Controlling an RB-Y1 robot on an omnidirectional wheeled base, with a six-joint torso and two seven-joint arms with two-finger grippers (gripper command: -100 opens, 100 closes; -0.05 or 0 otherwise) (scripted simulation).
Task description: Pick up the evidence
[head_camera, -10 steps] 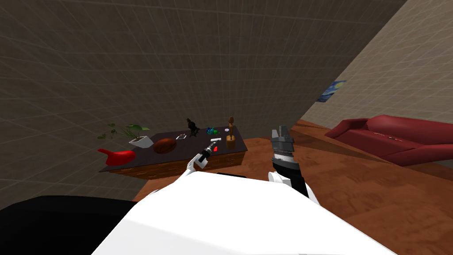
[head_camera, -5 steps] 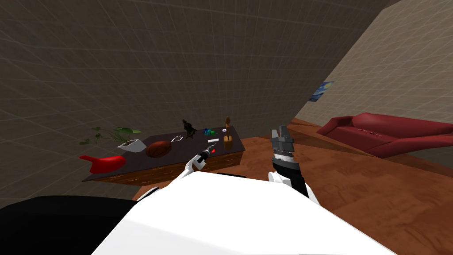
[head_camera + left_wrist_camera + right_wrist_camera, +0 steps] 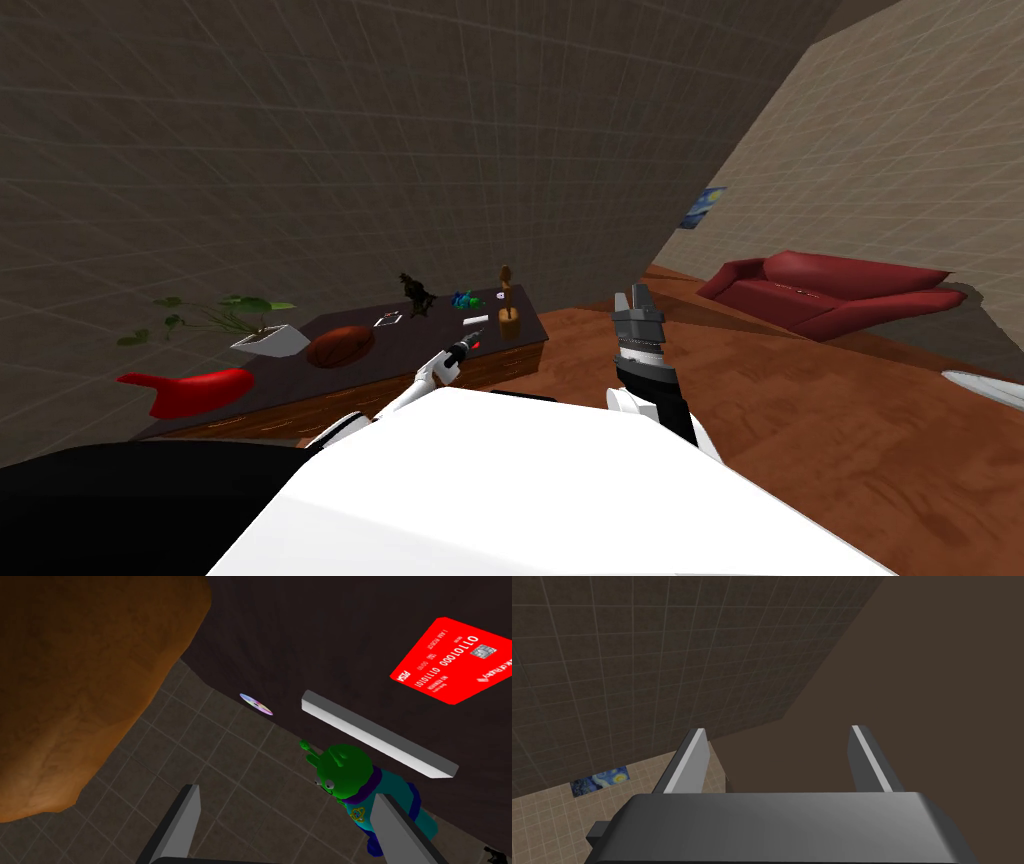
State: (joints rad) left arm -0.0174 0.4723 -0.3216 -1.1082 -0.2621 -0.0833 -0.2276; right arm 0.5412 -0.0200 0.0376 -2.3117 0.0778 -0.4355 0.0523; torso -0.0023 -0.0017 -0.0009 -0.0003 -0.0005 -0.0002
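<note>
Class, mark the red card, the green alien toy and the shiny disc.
red card (image 3: 452, 661), left wrist view, printed face.
green alien toy (image 3: 345, 770), left wrist view, head.
shiny disc (image 3: 256, 704), left wrist view, centre.

You face a dark grey tiled wall (image 3: 400, 120) with a low, dark-topped wooden sideboard (image 3: 405, 340) against it. To your right, a red sofa (image 3: 830, 295) stands on the brown wooden floor (image 3: 800, 430) near a beige tiled wall (image 3: 900, 150) bearing a small blue painting (image 3: 703, 206).
</note>
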